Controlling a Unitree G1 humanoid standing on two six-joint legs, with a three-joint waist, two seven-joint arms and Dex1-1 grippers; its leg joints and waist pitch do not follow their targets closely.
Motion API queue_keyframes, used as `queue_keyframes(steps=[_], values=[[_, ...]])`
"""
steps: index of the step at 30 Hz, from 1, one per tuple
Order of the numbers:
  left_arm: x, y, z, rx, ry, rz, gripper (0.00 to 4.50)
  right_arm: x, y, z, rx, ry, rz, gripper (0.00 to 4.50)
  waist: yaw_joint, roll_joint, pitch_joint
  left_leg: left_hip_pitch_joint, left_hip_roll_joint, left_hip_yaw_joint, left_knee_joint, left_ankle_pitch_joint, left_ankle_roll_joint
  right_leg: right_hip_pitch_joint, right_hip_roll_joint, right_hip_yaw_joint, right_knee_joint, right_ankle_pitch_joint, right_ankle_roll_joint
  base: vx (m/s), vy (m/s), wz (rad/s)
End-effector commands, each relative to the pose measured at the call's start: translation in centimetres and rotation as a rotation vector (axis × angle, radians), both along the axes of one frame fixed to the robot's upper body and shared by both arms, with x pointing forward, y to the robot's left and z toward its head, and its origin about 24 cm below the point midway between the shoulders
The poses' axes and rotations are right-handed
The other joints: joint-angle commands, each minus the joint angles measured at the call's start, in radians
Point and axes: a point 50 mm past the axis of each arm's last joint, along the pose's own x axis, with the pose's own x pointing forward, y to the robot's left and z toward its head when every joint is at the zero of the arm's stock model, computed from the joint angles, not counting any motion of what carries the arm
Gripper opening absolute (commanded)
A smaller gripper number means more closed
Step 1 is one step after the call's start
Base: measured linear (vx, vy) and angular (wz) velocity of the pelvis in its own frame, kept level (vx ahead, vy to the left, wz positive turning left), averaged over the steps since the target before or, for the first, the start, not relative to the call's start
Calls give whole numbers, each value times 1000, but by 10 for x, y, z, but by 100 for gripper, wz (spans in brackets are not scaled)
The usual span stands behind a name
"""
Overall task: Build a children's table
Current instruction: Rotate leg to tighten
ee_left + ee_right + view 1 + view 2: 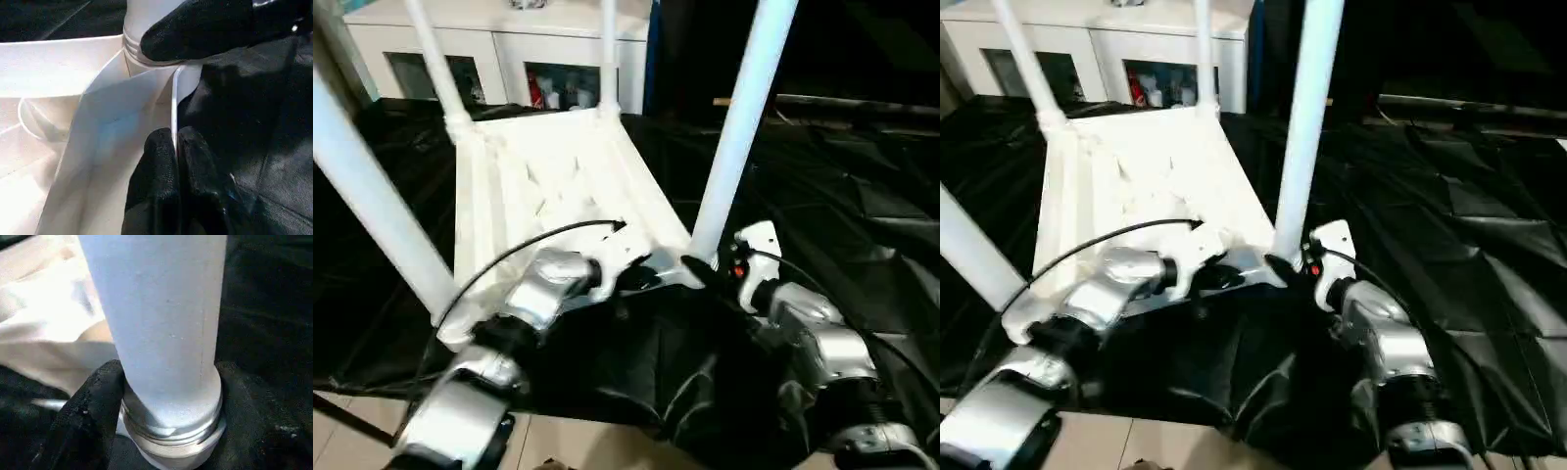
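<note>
Obstacles: four upright legs [736, 137] at corners of upturned tabletop [543, 196]. Free room: ribbed underside between the legs; black-draped table [862, 206] right of the tabletop.

Head pair above; wrists close-in.

The left gripper [175, 147] pinches the thin white edge of the tabletop [58, 68], one black finger on each side. Just beyond it, a white leg [142, 19] stands in its round corner socket [161, 73]. Another black finger [210, 24] presses against that leg. Black cloth [259, 137] lies beside.
</note>
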Motion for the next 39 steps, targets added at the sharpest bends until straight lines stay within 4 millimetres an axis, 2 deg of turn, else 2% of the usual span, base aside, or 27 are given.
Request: queue_keyframes(steps=[1,2,6,8,10,11,12,14,15,17,18,20,24,25,26,29,30,34,38,39], values=[[0,-26,13,-80,-53,-43,0,-13,26,-23,-32,91,99,267,3,-13,-57,14,62,-40,-69,-246,22,29,-88,55,-96,-274,-185,0,0,0],[-1,-25,12,-78,-48,-52,0,-13,26,-21,-12,78,111,323,3,-13,-57,13,63,-40,-69,-242,25,30,-87,54,-95,-270,-187,0,0,0],[-3,-18,11,-76,-36,-74,0,-11,21,-14,1,47,154,357,4,-12,-56,13,66,-41,-71,-253,31,30,-86,53,-95,-281,-189,0,0,0],[-6,-9,11,-88,-20,-119,0,-15,16,-6,-28,11,299,357,5,-12,-56,14,67,-41,-71,-254,35,32,-86,52,-95,-274,-192,0,0,0],[-8,-3,11,-97,-10,-164,0,-21,13,-3,-48,-3,402,357,7,-14,-56,9,67,-39,-69,-238,52,34,-87,54,-92,-236,-198,0,0,0],[-12,2,11,-102,7,-201,0,-25,9,0,-57,-7,473,357,6,-20,-56,8,66,-39,-68,-235,57,36,-87,53,-91,-236,-199,0,0,0],[-14,5,11,-104,18,-223,0,-28,6,1,-62,-7,512,357,9,-18,-55,8,67,-39,-67,-232,66,37,-89,53,-92,-241,-201,0,0,0],[-19,14,11,-92,31,-286,0,-33,-2,5,-72,1,597,357,10,-16,-55,9,70,-40,-68,-238,66,35,-88,52,-92,-263,-202,0,0,0],[-21,18,11,-88,35,-303,0,-35,-5,6,-76,6,621,357,10,-20,-54,8,72,-39,-69,-237,69,35,-86,53,-91,-262,-202,0,0,0],[-25,27,11,-88,53,-344,0,-38,-11,9,-82,14,671,357,12,-14,-54,10,74,-38,-70,-234,66,32,-85,52,-88,-254,-211,0,0,0],[-28,32,11,-87,67,-367,0,-39,-14,10,-82,17,689,357,11,-17,-54,12,76,-37,-71,-241,62,30,-83,51,-87,-255,-216,0,0,0],[-32,39,12,-83,91,-402,0,-40,-17,13,-77,19,715,357,17,-14,-56,14,79,-37,-72,-237,55,28,-84,52,-82,-238,-226,0,0,0],[-38,51,12,-66,119,-434,0,-41,-18,16,-67,18,744,357,23,-16,-56,13,78,-34,-71,-222,57,28,-85,53,-78,-212,-232,0,0,0],[-39,53,13,-64,120,-436,0,-41,-18,16,-64,20,750,357,30,-15,-57,13,77,-34,-69,-209,55,28,-85,54,-76,-203,-231,0,0,0],[-39,55,13,-59,119,-433,0,-42,-17,16,-61,24,763,332,31,-17,-57,12,77,-34,-69,-205,54,27,-85,53,-75,-199,-231,0,0,0],[-39,57,13,-55,115,-426,0,-43,-14,13,-56,31,776,318,30,-17,-57,12,75,-35,-69,-211,48,28,-86,53,-77,-211,-226,0,0,0],[-39,57,13,-54,112,-421,0,-44,-13,12,-54,35,781,294,29,-19,-57,12,75,-34,-69,-213,47,27,-85,53,-77,-215,-223,0,0,0],[-39,56,12,-52,108,-411,0,-47,-11,9,-46,45,785,278,30,-19,-57,11,75,-36,-68,-207,45,29,-87,54,-78,-224,-217,0,0,0],[-32,53,12,-42,68,-336,0,-46,-11,4,-48,50,710,272,29,-18,-58,12,74,-35,-67,-197,48,27,-85,54,-77,-202,-218,0,0,0],[-24,49,10,-31,42,-251,0,-40,-11,-3,-74,57,598,271,25,-19,-55,12,73,-36,-69,-211,40,25,-85,54,-79,-226,-214,0,0,0]])
